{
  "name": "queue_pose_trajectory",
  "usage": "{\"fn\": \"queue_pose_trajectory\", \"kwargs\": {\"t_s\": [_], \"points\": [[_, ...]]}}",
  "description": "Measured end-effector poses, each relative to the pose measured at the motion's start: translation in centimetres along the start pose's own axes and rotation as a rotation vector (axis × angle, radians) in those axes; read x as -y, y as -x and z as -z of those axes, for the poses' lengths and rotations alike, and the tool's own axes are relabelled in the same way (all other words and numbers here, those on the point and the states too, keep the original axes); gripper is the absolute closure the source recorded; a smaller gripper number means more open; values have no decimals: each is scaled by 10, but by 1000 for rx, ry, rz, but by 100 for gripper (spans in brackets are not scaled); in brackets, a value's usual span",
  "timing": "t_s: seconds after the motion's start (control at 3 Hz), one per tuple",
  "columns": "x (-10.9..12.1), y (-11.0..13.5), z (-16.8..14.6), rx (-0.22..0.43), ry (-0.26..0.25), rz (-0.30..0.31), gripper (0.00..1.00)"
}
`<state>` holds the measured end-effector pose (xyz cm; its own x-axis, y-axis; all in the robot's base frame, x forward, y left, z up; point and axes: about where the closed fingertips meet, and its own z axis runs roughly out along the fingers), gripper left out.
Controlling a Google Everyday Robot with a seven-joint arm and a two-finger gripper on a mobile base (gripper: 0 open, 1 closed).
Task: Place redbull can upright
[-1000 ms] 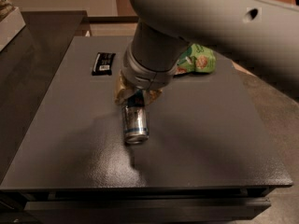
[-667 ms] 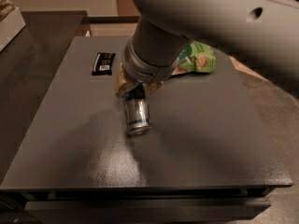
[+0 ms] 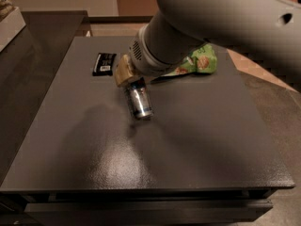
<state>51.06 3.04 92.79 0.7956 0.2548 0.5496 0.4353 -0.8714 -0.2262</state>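
I see the gripper (image 3: 132, 81) over the back-left part of the grey table (image 3: 202, 140), its jaws pinching the far end of the redbull can (image 3: 140, 102). The can is tilted, silver end toward the camera (a green snack bag (image 3: 202, 62) and a black wrapper (image 3: 103, 63) lie behind it).

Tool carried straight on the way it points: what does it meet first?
The tool, gripping the redbull can, points down; the can's free end would likely meet the table top first; height unclear.
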Motion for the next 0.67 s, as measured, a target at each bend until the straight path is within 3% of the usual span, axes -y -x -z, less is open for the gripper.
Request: {"fn": "queue_pose_trajectory", "kwargs": {"t_s": [0.67], "points": [[7,-23,3,-139,-166,164,100]]}}
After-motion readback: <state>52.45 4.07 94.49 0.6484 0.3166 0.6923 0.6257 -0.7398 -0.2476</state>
